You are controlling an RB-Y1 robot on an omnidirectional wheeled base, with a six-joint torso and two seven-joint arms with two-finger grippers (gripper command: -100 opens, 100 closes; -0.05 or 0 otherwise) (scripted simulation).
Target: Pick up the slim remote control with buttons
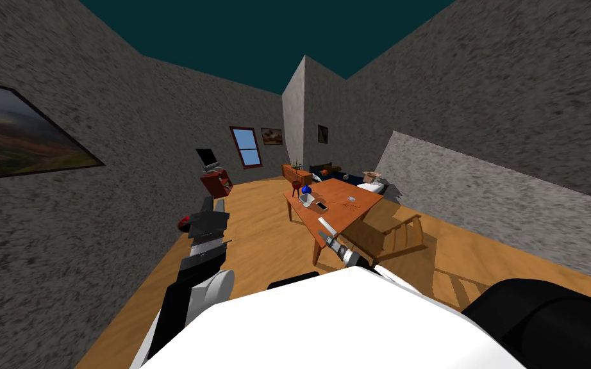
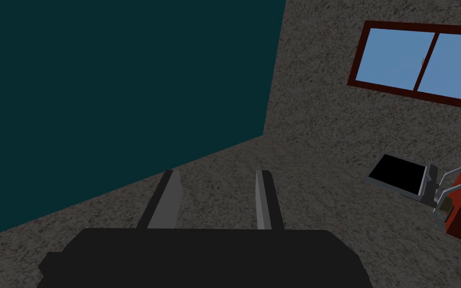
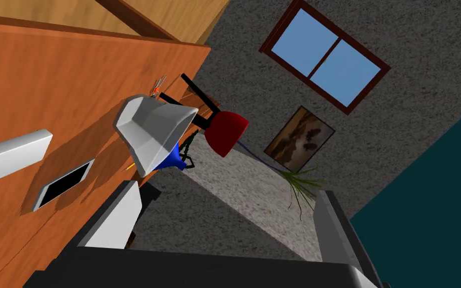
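Several rough grey walls (image 1: 127, 128) and a wooden floor (image 1: 259, 221) enclose the room, and an orange-brown table (image 1: 354, 211) stands in the middle of it. A wooden chair (image 1: 398, 234) is drawn up at the table's side, and a red-framed window (image 1: 245, 147) sits in the wall well beyond the table. A small red bowl-shaped thing with black legs stands on the table near its far corner. Near that corner, on the table, is a white flared vessel (image 3: 150, 129). It hides most of a blue thing (image 3: 172, 161), so I cannot tell what that is. Further in on the table lies a flat slab (image 3: 64, 184) with a black face. The remote (image 3: 12, 154) is a slim light grey bar lying on the table near its front edge. It is cut off in the right wrist view, and I can make out no buttons. The right gripper (image 3: 224, 190) is at the table's front edge, fingers spread wide and empty; the remote lies off to one side, outside the fingers and not touching them. The left gripper (image 2: 218, 174) is raised well away from the table, its fingers also apart.
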